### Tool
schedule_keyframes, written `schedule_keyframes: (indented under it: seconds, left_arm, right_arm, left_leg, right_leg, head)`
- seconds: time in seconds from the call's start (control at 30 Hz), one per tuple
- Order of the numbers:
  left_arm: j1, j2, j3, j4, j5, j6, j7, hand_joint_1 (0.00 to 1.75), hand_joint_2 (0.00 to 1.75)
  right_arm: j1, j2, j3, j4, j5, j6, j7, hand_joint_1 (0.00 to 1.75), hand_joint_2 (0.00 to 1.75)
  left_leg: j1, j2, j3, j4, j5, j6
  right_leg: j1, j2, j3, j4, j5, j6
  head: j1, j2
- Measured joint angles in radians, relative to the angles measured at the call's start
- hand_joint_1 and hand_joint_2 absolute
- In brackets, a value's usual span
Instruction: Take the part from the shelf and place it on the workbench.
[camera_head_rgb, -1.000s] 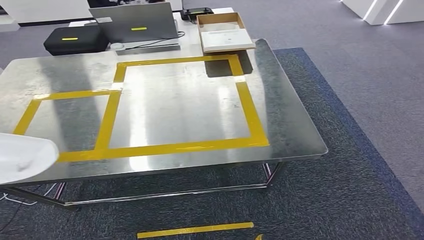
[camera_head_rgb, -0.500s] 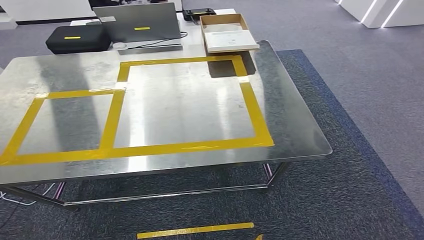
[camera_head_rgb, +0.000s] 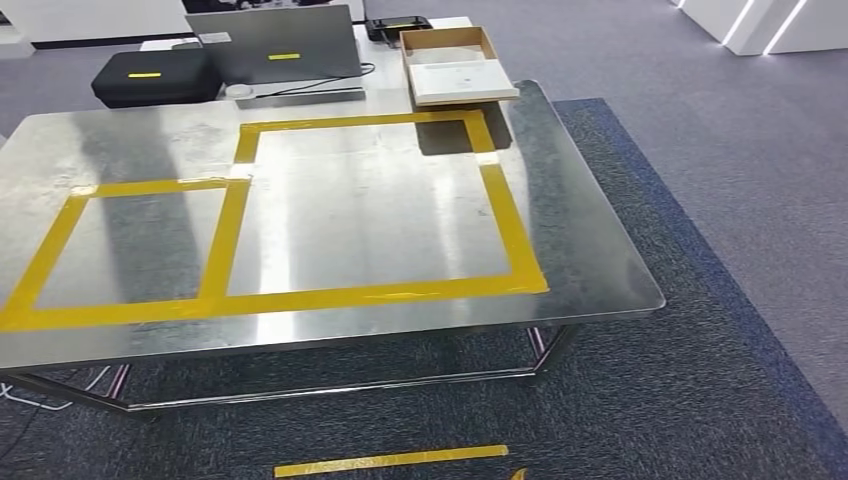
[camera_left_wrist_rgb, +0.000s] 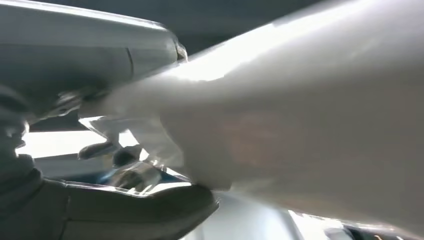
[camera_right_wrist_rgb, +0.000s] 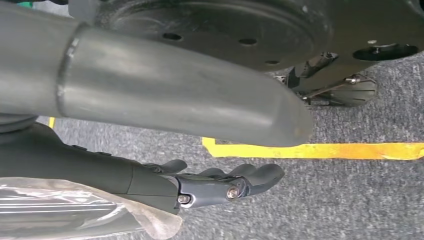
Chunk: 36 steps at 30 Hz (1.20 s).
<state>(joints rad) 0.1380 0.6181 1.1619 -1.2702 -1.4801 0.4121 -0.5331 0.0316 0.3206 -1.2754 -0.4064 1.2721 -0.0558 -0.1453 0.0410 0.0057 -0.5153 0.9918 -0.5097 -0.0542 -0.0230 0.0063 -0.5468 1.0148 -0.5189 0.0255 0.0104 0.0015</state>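
Note:
A large white part (camera_left_wrist_rgb: 310, 125) takes up most of the left wrist view, blurred and very close. My left hand (camera_left_wrist_rgb: 65, 205) grips it, with the thick thumb under it and the darker fingers against its edge. The steel workbench (camera_head_rgb: 585, 250) lies ahead in the head view, marked with two yellow tape rectangles (camera_head_rgb: 380, 295); nothing lies inside them. My right hand (camera_right_wrist_rgb: 220, 185) hangs over grey carpet with its fingers loosely stretched and nothing in them.
Behind the workbench stand a grey laptop (camera_head_rgb: 270, 45), a black case (camera_head_rgb: 150, 75) and an open cardboard box (camera_head_rgb: 455, 65). A yellow tape strip (camera_head_rgb: 390, 460) lies on the carpet in front of the bench, and another yellow tape strip (camera_right_wrist_rgb: 310, 150) below the right hand.
The white part showed at the head view's left edge a second ago and has since left that picture. The camera shifted slightly, then held still.

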Motion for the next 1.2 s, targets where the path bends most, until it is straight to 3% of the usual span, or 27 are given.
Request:
schedule_keyframes:
  seconds: [0.07,0.13,0.23,0.37,0.67,0.87,1.07,1.2]
  left_arm:
    - [0.007,-0.016,-0.005,0.031,-0.068,0.023,-0.030,1.75,1.75]
    - [0.005,-0.023,-0.052,0.079,-0.082,0.068,0.024,1.75,1.75]
    - [-0.015,-0.017,-0.197,0.184,-0.082,0.155,0.138,1.75,1.75]
    - [-0.022,-0.009,-0.341,0.271,-0.067,0.177,0.179,1.75,1.75]
    - [-0.048,0.012,-0.463,0.333,-0.047,0.180,0.198,1.75,1.75]
    - [-0.202,0.035,-0.746,0.435,-0.035,0.192,0.309,1.75,1.75]
    - [-0.262,0.079,-1.005,0.456,0.002,0.155,0.336,1.75,1.75]
    - [-0.318,0.079,-1.158,0.481,0.009,0.150,0.374,1.75,1.75]
  right_arm:
    - [-0.008,-0.004,-0.002,0.019,0.022,-0.015,-0.010,0.00,0.00]
    - [-0.019,-0.012,-0.004,0.048,0.042,-0.037,-0.025,0.00,0.00]
    - [-0.037,-0.031,-0.004,0.098,0.062,-0.064,-0.040,0.00,0.00]
    - [-0.050,-0.048,-0.004,0.136,0.066,-0.075,-0.046,0.00,0.00]
    - [-0.052,-0.065,-0.004,0.170,0.069,-0.080,-0.050,0.00,0.00]
    - [-0.077,-0.074,-0.004,0.185,0.077,-0.091,-0.056,0.00,0.00]
    - [-0.078,-0.080,-0.003,0.193,0.088,-0.092,-0.018,0.00,0.00]
    - [-0.075,-0.081,0.006,0.197,0.116,-0.091,0.009,0.00,0.00]
  left_leg:
    - [0.000,0.000,0.000,0.001,0.000,0.000]
    - [0.000,0.000,0.001,0.001,-0.001,0.002]
    - [-0.003,-0.001,0.001,0.002,-0.002,0.004]
    - [-0.003,0.002,0.000,0.002,-0.001,0.004]
    - [-0.003,0.002,0.000,0.003,-0.002,0.006]
    - [-0.003,-0.001,-0.001,0.003,0.002,0.009]
    - [-0.004,0.004,-0.001,0.004,0.003,0.010]
    - [-0.005,0.003,-0.001,0.004,0.003,0.010]
  right_leg:
    - [0.000,0.000,-0.002,-0.001,0.000,0.000]
    - [0.000,0.000,-0.007,-0.002,0.000,0.001]
    - [-0.002,-0.003,-0.007,-0.002,-0.002,0.003]
    - [-0.002,0.003,0.004,-0.002,0.003,0.004]
    - [-0.003,0.002,-0.006,-0.006,0.003,0.005]
    - [-0.003,-0.003,0.002,-0.006,0.006,0.007]
    - [-0.003,0.004,0.002,-0.007,0.009,0.007]
    - [-0.004,0.002,0.002,-0.008,0.009,0.007]
  head:
    - [0.001,0.000]
    - [0.001,0.000]
    - [0.001,0.000]
    - [0.001,0.000]
    - [0.001,0.000]
    - [0.001,0.000]
    - [0.001,0.000]
    - [0.001,0.000]
